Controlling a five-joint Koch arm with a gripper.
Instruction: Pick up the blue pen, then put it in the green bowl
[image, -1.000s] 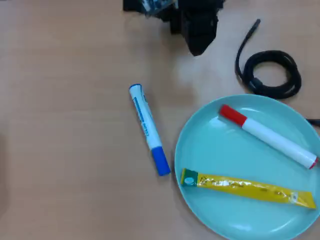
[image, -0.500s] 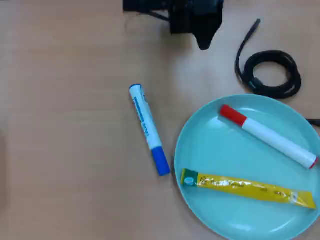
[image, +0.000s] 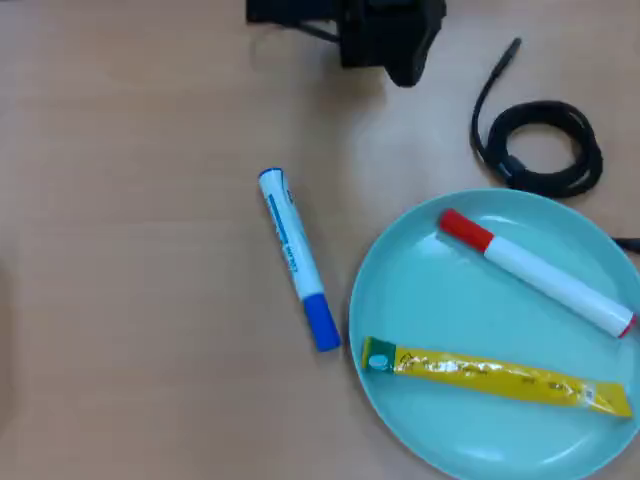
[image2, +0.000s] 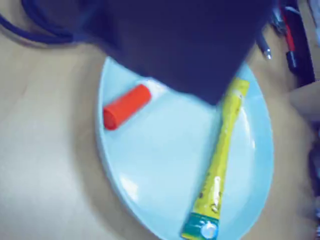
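1. Blue pen (image: 298, 259) lies flat on the wooden table (image: 130, 250), well below the pincer in the overhead view and a little to its left, with its blue cap pointing away from the pincer toward the bottom edge.
2. The pincer (image: 403, 72) sits at the top edge of the overhead view as a dark, blurred mass whose single pointed tip aims down the picture; the rest of the arm is cut off by the edge.
3. Whether the pincer is released or clenched I cannot tell: only one dark tip shows overhead, and the wrist view shows only a dark blurred shape (image2: 190, 45) filling its top.
4. The green bowl (image: 420, 300) lies below and to the right of the pincer overhead, apart from it, and just beside the pen's capped end.
5. A red-capped marker (image: 535, 271) and a yellow sachet tube (image: 497, 376) lie inside the bowl.
6. A coiled black cable (image: 540, 145) rests on the table to the pincer's right.
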